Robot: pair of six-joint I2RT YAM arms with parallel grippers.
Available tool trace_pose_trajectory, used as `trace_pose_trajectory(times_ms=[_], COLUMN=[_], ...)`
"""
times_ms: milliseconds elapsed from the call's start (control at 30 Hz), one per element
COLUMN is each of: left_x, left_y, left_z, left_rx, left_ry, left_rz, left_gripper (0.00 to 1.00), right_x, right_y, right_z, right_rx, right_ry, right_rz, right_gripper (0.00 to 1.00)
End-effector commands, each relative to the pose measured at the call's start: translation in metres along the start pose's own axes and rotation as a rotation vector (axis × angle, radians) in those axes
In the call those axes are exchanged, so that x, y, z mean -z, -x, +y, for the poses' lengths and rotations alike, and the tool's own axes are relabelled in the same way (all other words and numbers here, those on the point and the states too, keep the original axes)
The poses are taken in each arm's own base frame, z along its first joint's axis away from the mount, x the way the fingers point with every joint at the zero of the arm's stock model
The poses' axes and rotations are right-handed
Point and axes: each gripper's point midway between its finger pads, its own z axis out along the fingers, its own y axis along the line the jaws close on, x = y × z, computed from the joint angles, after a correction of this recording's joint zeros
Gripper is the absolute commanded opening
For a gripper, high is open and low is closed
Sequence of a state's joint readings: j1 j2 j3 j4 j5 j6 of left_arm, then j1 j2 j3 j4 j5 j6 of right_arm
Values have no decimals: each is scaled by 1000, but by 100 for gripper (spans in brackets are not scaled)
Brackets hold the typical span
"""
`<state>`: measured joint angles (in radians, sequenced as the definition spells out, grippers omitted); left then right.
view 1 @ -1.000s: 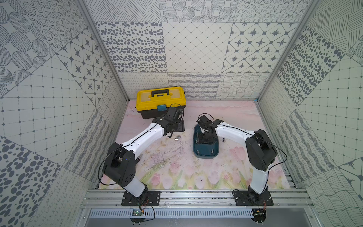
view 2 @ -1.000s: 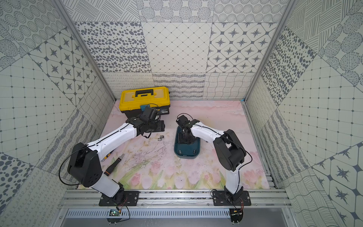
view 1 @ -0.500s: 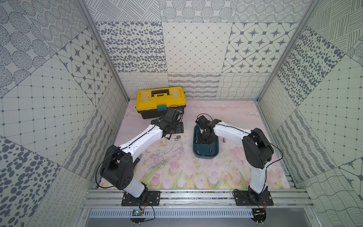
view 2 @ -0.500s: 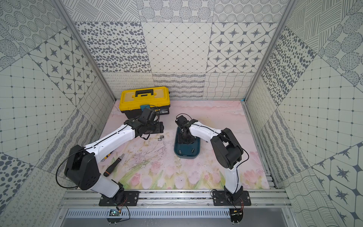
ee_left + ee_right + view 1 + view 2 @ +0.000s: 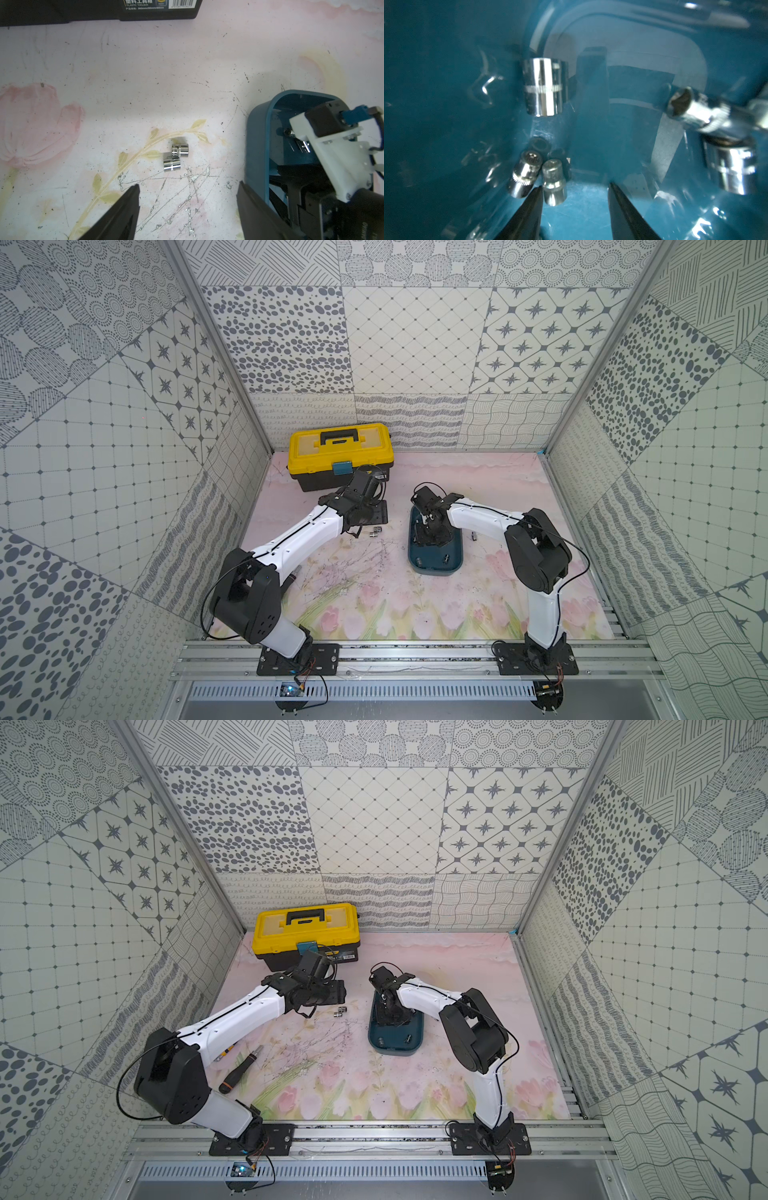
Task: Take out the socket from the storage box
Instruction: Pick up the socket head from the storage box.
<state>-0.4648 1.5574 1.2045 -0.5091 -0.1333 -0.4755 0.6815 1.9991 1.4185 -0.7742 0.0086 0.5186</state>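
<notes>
Since the right arm is folded with its elbow high at centre right of both top views and its wrist tipped steeply down, the right gripper (image 5: 575,186) ends up inside the storage box (image 5: 434,570). That's the shallow dark teal plastic tub with rounded corners and smooth glossy walls, sitting just right of centre on the floral mat (image 5: 374,605). From the wrist cam, its black tapered fingers (image 5: 527,207) are spread partway with nothing pinched between them. A small socket (image 5: 554,180), dull grey and stepped, lies on the tub floor just inside one fingertip, and right next to it is a knurled chrome socket (image 5: 525,174). A fatter polished socket (image 5: 545,87) lies farther in near the wall, and a big shiny socket (image 5: 733,166) shows up blurry at the edge. The left arm reaches diagonally from the lower left toward the centre, with its wrist low in front of the yellow-lidded black toolbox (image 5: 340,448) at upper centre-left. The left gripper (image 5: 188,185) is wide open and empty above the mat. Just beyond its tips are two short chrome sockets (image 5: 180,150), touching each other on the mat between the toolbox and the tub. A black-handled screwdriver (image 5: 239,1071) lies on the mat at lower left beside that arm.
</notes>
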Motion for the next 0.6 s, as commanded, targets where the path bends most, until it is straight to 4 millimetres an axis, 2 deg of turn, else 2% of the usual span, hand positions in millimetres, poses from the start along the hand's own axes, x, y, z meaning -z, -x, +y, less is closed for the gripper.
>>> trace_pose_trajectory(times_ms=[0,200,567], left_x=[3,3,4], left_y=[2,2,-1], left_z=[-4,-4,-1], left_rx=[15,11,8], left_ry=[-28,-30,-25], left_rz=[-9,-9,-7], left_gripper=[78,78,78], right_x=[4,9,2], right_y=[8,17,24], right_z=[1,15,12], right_rx=[40,103,129], right_ry=[-9,51,37], right_rz=[-34,-60,-65], right_gripper=[54,52,46])
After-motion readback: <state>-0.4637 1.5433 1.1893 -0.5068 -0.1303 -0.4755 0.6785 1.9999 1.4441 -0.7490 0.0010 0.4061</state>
